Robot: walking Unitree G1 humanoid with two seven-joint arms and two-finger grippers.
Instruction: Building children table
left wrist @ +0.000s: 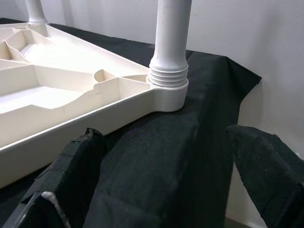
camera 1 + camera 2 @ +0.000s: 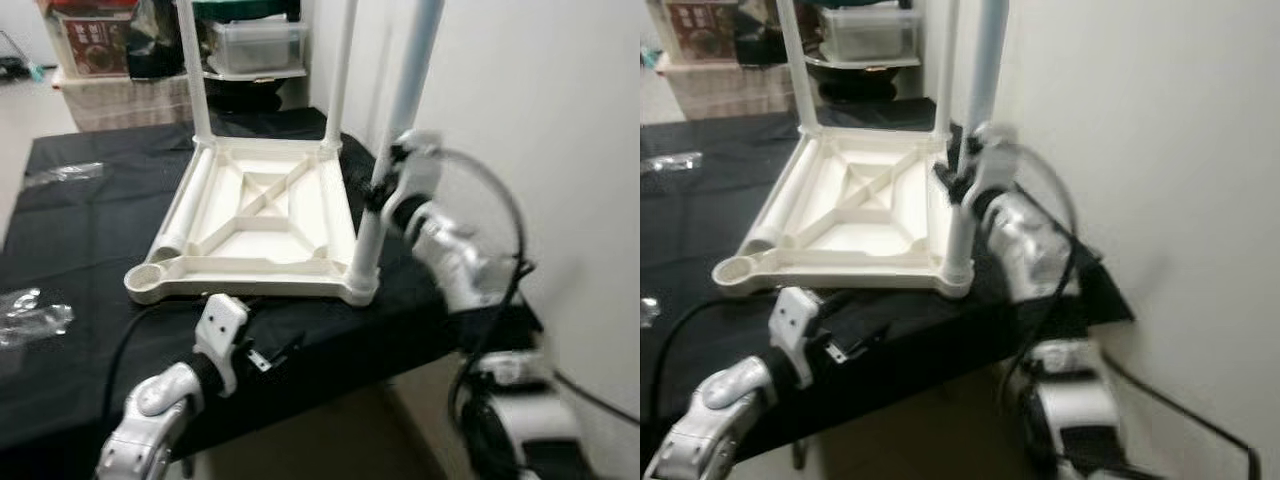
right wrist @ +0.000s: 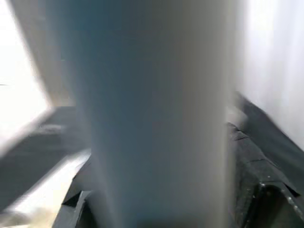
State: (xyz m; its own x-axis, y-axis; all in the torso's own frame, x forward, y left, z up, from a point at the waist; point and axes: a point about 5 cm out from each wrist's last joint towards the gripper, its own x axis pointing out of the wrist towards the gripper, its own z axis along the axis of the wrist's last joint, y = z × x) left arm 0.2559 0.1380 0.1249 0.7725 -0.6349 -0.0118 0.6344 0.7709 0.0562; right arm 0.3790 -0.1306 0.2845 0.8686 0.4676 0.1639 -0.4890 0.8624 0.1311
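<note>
**Tabletop upside down, three legs standing, right gripper on the nearest one**

Legs first: three white legs stand upright in the corners of the inverted cream tabletop (image 2: 262, 215). One is at the far-left corner (image 2: 193, 70), one at the far-right corner (image 2: 340, 70), and one at the near-right corner (image 2: 385, 170). A fourth leg (image 2: 185, 205) lies flat along the tabletop's left edge, and the near-left corner socket (image 2: 150, 278) is a bare round ring.

The right gripper (image 2: 385, 185) is at the near-right leg, partway up it, with its black fingers on either side of the tube and closed against it. In the right wrist view the leg (image 3: 156, 114) stands blurred between the two fingers. The silver right arm reaches in from the work table's right side.

The left gripper (image 1: 161, 190) hovers low at the near edge of the work table, just in front of the tabletop's near rim. Its fingers (image 1: 71, 161) are spread wide with nothing between them, and they look toward the threaded foot of the near-right leg (image 1: 168, 76), which sits seated in its corner socket.

The tabletop rests on a work table draped in black cloth (image 2: 90, 230), near its right edge. Two clear plastic bags lie on the cloth, one at the far left (image 2: 65, 172) and one at the near left (image 2: 30, 315). A white wall (image 2: 520, 120) runs along the right. Behind the work table are a clear storage bin (image 2: 255, 42) on a shelf and a cardboard box (image 2: 95, 40).
</note>
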